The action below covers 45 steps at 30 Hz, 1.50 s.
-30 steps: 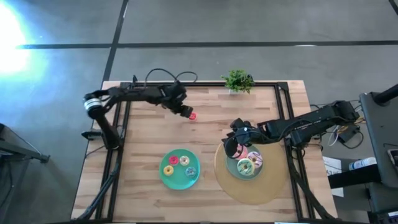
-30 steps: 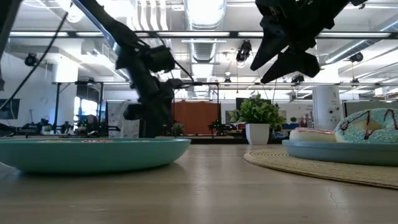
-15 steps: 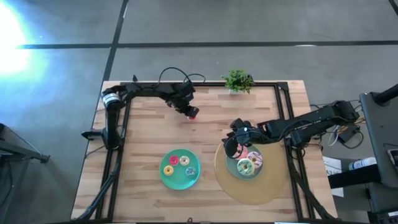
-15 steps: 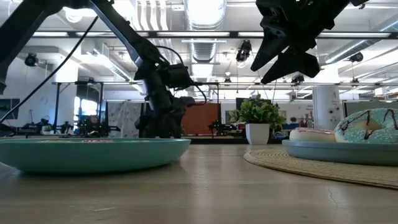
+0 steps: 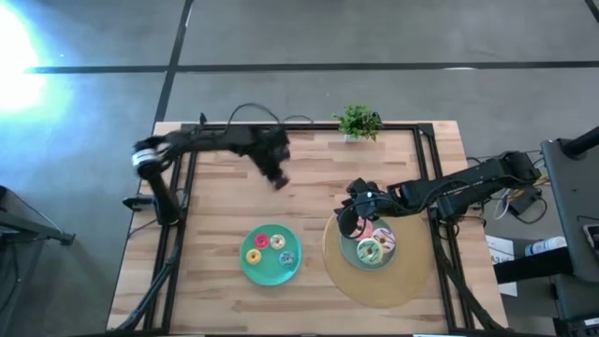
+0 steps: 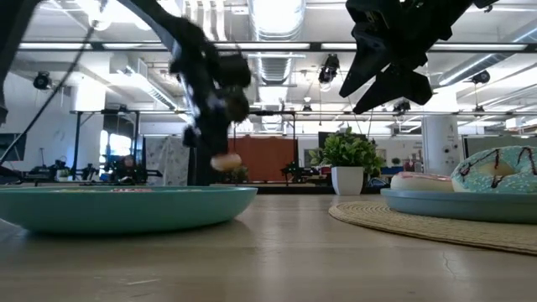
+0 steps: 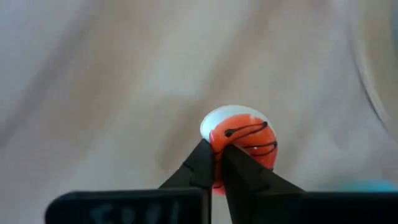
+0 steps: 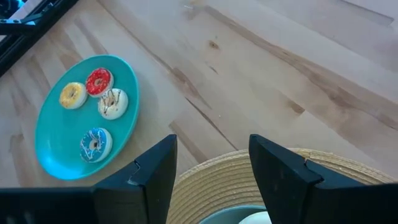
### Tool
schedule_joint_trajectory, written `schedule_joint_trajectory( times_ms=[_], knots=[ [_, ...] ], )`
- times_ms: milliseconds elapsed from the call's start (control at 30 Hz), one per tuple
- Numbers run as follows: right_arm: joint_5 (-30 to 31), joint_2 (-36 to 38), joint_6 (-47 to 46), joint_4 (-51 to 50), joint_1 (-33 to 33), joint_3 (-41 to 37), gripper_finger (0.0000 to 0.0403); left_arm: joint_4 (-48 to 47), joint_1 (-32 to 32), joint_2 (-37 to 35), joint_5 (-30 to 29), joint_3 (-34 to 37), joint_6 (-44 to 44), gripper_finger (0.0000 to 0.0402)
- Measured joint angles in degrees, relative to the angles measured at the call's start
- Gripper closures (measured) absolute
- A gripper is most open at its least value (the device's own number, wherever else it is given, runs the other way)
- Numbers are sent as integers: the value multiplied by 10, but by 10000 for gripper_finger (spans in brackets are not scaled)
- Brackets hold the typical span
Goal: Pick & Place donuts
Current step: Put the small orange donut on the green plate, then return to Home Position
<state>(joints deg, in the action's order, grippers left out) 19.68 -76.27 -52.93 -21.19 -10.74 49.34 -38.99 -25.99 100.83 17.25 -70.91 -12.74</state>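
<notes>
A small red-frosted donut point(image 7: 244, 142) with dark stripes hangs above the wood table point(image 5: 225, 206), with my left gripper point(image 5: 279, 181) shut on it, at the table's far middle. Near the front stands a teal plate point(image 5: 255, 270) with several tiny donuts: yellow point(image 8: 73, 94), red point(image 8: 98, 81), cream point(image 8: 113, 102) and blue point(image 8: 94, 143). My right gripper point(image 5: 348, 223) hovers open over the second plate point(image 5: 360, 263), which stands on a woven mat point(image 5: 398, 285) and holds three larger donuts point(image 5: 372, 249). My left gripper pinches the red donut's rim point(image 7: 216, 163) between its two fingers, on the side nearest the wrist. The fingers come from above, pointing down. The donut point(image 6: 225, 161) hangs below them, clear of the table.
A potted plant point(image 5: 357, 122) stands at the table's far edge. Bare wood lies between the left arm and the two plates. Black frame rails point(image 5: 183, 201) run along the table's left and right sides.
My left gripper has shut on the red donut that lay between its open fingers on the table. It has risen with it and come a little toward the near edge; the donut is now lifted clear.
</notes>
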Motion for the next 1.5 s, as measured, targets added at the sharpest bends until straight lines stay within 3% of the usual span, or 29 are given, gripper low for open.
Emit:
schedule_joint_trajectory(
  times_ms=[100, 200, 400, 567, 867, 1033, 1233, 1500],
  knots=[
    [0, 0, -4, 0, 0, 0, 211, -68, 89, -70, -51, 22, 36, 400],
    [0, 0, -7, 0, 0, -1, 211, -45, 209, -139, -94, 72, 31, 401],
    [0, 0, -26, 3, 0, -1, 211, 74, 419, -191, -146, 176, -140, 401],
    [-1, 0, -52, 17, -1, -1, 211, 137, 531, -183, -210, 208, -225, 401],
    [0, -14, -89, 44, -9, 2, 211, 191, 558, -90, -241, 209, -276, 400],
    [-1, -36, -97, 47, -27, 18, 211, 185, 557, -66, -253, 198, -292, 358],
    [-1, -68, -97, 42, -37, 33, 211, 140, 556, -110, -251, 191, -292, 289],
    [-2, -74, -106, 42, -38, 41, 211, 78, 538, -247, -270, 192, -275, 276]
  ],
)
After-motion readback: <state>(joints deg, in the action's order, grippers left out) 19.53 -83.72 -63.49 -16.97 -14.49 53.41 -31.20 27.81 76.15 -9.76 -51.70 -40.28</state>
